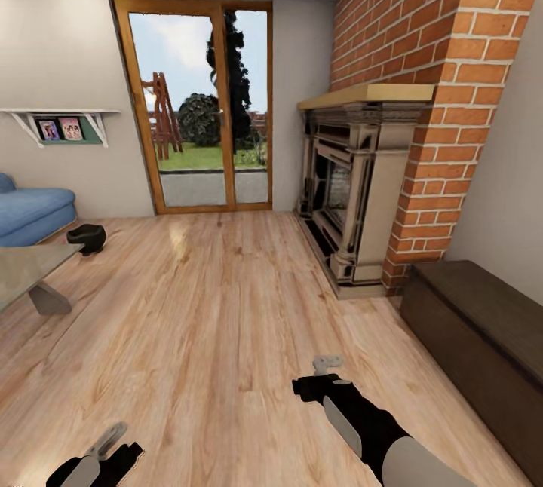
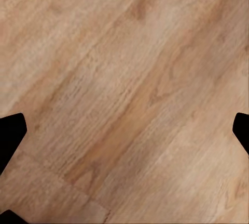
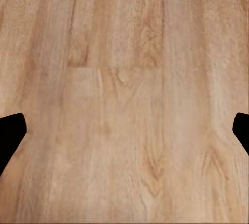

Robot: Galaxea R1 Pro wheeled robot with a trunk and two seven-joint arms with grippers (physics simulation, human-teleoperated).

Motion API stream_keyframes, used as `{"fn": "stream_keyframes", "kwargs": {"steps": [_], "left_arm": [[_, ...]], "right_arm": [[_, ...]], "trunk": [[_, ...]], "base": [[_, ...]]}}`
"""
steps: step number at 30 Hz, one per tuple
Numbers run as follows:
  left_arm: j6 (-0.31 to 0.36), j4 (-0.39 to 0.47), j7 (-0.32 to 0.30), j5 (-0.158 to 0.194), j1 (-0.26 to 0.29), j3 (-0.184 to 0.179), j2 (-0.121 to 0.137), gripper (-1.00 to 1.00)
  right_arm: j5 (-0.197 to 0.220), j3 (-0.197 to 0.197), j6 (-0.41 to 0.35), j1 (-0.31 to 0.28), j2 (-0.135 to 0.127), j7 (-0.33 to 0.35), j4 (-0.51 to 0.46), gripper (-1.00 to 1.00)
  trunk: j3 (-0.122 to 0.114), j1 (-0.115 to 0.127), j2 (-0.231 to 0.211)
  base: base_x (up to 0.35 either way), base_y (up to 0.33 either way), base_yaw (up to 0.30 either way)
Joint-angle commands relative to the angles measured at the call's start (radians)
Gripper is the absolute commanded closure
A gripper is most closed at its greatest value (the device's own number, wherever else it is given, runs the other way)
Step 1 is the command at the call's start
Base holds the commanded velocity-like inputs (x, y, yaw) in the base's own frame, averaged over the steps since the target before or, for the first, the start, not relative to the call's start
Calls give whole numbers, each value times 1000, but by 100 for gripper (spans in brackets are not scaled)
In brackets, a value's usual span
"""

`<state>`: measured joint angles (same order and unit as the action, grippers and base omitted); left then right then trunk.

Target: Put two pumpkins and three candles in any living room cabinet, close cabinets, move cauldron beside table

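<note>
Living room, wood plank floor (image 1: 211,306) open across the middle. Brick chimney (image 1: 452,95) with a pale fireplace (image 1: 354,200) at right; glass door (image 1: 200,102) with wooden frame on the far wall, garden beyond. Wall shelf (image 1: 60,121) with two small pictures at far left, blue sofa (image 1: 30,212) under it.

Cabinet (image 1: 483,336): long, low, dark brown, against the right wall just past the brick; long axis runs away from the camera along the wall, fronts flush and shut as far as visible.

Table (image 1: 26,268): glassy top, only a corner in view at left edge, grey leg below.

Cauldron (image 1: 87,237): black, on the floor just beyond the table corner, near the sofa; whether upright or tipped is hard to read.

Left gripper (image 2: 124,130): fingers spread wide, nothing between them, bare floor below. Right gripper (image 3: 124,130): likewise spread wide, holding nothing, over bare floor
</note>
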<state>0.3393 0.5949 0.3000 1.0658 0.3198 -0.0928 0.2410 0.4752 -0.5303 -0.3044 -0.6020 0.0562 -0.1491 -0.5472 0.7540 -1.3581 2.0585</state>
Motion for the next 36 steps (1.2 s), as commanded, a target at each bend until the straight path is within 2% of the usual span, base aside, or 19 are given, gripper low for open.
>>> {"fn": "stream_keyframes", "kwargs": {"steps": [1, 7, 28, 36], "left_arm": [[0, 2, 8, 10, 1, -7, 1, -100], [0, 2, 8, 9, 1, -8, 0, -100], [-2, 2, 8, 4, 1, -10, -5, -100], [-2, 2, 8, 2, 1, -11, -5, -100]], "right_arm": [[11, -7, -3, -1, -1, -9, -2, -100], [16, -7, -2, -1, -2, -7, -2, -100], [17, -6, -4, -1, -3, -7, -2, -100], [11, -5, -4, -1, -3, -6, -2, -100]], "trunk": [[1, 0, 0], [3, 0, 0], [3, 0, 0], [3, 0, 0]], "base": [[302, 125, 275], [306, 114, 166], [309, 106, 6], [312, 99, 182]]}}
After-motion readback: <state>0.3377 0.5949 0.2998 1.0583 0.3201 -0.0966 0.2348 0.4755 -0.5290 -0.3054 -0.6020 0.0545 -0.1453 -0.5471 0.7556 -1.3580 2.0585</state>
